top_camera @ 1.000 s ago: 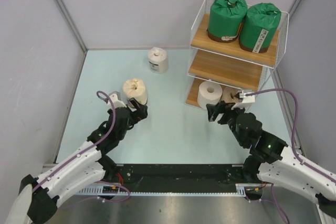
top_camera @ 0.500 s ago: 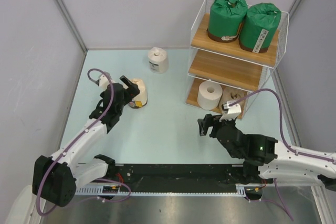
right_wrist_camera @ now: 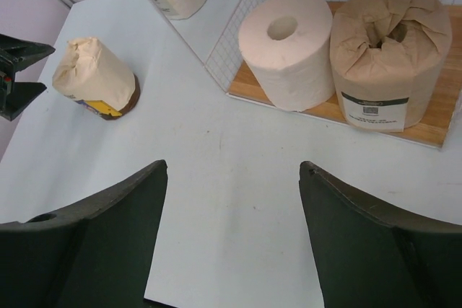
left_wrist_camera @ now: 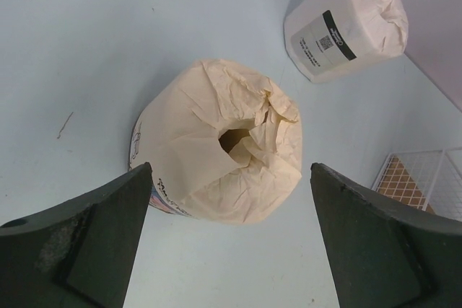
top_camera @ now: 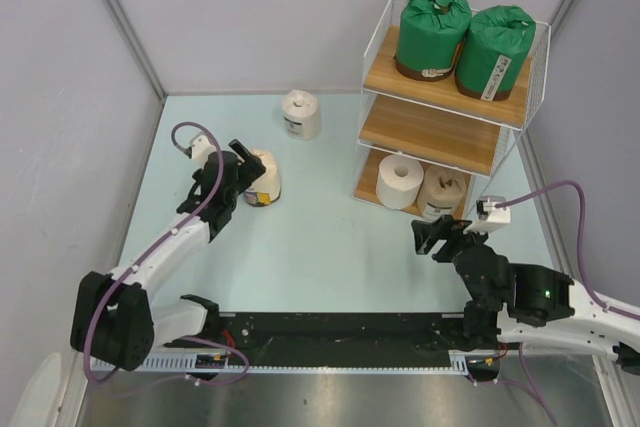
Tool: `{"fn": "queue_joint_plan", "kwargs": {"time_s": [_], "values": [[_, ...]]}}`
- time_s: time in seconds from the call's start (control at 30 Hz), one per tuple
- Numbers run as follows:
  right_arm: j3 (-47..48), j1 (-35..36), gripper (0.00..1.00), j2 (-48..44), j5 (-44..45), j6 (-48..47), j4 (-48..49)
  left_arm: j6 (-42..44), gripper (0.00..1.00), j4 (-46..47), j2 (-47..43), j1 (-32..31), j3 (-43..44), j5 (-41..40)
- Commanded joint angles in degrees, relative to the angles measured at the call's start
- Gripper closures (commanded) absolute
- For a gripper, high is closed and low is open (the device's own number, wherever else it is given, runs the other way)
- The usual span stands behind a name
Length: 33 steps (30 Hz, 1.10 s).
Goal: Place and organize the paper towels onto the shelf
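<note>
The left gripper [top_camera: 242, 175] is wide open. Its 2 fingers [left_wrist_camera: 86, 236] point toward the cream roll [left_wrist_camera: 216, 153], close to it but not touching. That roll stands upright on the table [top_camera: 330, 247]. A white roll with a label [top_camera: 301, 113] stands farther back, well apart from it.

The shelf [top_camera: 430, 132] is at the back right. 2 green rolls [top_camera: 432, 32] sit side by side on its top board. A bare white roll [top_camera: 400, 180] and a tan roll [top_camera: 445, 190] sit side by side on its bottom board.

The right gripper [top_camera: 432, 238] is open and holds nothing. It hangs over the table, near the front of the shelf.
</note>
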Motion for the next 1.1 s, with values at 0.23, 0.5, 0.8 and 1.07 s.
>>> {"fn": "queue_joint_plan", "kwargs": {"time_s": [0.23,0.5,0.8,1.07], "values": [[1.84,0.41,0.25,-1.00,1.30,4.04,-3.42,-1.79,0.05,6.57,6.51,2.44,0.00,1.69],[1.76,0.32,0.26,-1.70,1.57,3.60,-3.95,-2.06,0.05,7.19,8.18,3.06,0.00,2.22],[1.84,0.41,0.25,-1.52,1.13,2.55,-3.77,-2.85,0.14,7.98,9.85,3.32,-1.40,1.70],[1.76,0.41,0.26,-0.47,0.34,2.46,-3.95,-2.59,0.16,8.15,12.22,3.58,-0.61,1.35]]}}
